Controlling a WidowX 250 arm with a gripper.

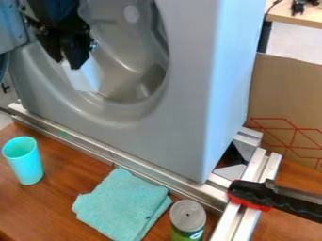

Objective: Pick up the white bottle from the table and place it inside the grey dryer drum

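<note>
The black two-finger claw [70, 65] is hanging at the upper left, in front of the large round opening of a smooth grey housing [189, 94]. Whether the claw is open or closed is not something I can tell. A pale, whitish piece [85, 77] is showing right below its tip, against the curved grey hollow, and whether the claw is gripping it is also unclear. The housing is standing upright, its flat side facing right, and its lower edge is running along a silver metal rail [113, 156] that is crossing the brown wooden table [66, 195] at a slant. In front of this rail, a turquoise plastic cup [25, 162] is standing at the left. A folded turquoise cloth [123, 204] is lying to the right of the cup, near the rail, and a green can with a grey lid [187, 216] is standing just beside the cloth's right side. At the lower right, a black-handled tool with red trim [250, 193] is lying across a pair of silver rails [254, 169]. Behind them, a brown cardboard sheet with red lines [283, 94] is standing upright. Farther back, at the upper right, black items [298, 6] are resting on a light wooden surface [305, 18].
</note>
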